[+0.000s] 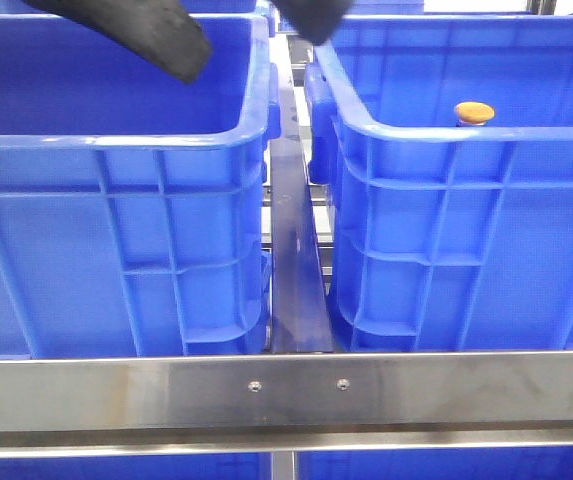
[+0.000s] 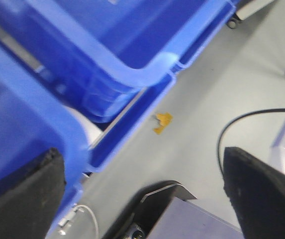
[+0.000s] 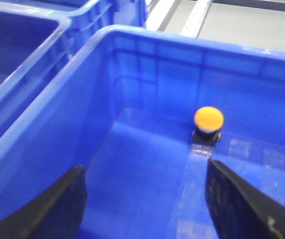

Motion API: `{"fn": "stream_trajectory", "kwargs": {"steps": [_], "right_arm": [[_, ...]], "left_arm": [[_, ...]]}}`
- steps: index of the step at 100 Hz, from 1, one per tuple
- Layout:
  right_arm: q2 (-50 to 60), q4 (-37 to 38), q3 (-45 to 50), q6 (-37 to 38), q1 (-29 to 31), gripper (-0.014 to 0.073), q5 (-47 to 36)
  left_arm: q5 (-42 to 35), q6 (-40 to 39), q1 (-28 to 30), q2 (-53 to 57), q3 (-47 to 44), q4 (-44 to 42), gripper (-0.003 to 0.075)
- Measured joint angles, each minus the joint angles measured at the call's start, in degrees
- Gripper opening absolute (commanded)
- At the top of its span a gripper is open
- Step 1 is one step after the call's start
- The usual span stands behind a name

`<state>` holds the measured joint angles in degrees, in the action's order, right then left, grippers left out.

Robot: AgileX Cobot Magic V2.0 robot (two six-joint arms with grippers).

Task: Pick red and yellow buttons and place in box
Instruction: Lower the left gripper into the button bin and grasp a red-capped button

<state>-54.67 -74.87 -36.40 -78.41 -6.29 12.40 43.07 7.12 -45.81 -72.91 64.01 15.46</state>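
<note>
One yellow button (image 3: 208,119), upright by the far wall inside the right crate (image 1: 396,130), looks light, rigid and smooth-domed, best pinched at its dark base under the cap by the right tool (image 3: 144,204), which hovers wide and empty.

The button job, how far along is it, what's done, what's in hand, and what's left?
Done: nothing confirmed; no button shows in the left crate. In hand: nothing. The right end effector is open, looking down into the right crate toward the yellow button, which stands on the crate floor. The left end effector is open, out over the grey floor. Left: grasping the yellow button, and finding the red one, which shows in no view.
</note>
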Motion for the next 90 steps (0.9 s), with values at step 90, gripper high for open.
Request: {"fn": "stream_trajectory", "kwargs": {"steps": [90], "right_arm": [[9.9, 0.0, 8.3, -0.1, 0.0, 0.0526, 1.0]], "left_arm": [[-2.3, -0.9, 30.6, -12.6, 0.0, -11.4, 0.0607]]}}
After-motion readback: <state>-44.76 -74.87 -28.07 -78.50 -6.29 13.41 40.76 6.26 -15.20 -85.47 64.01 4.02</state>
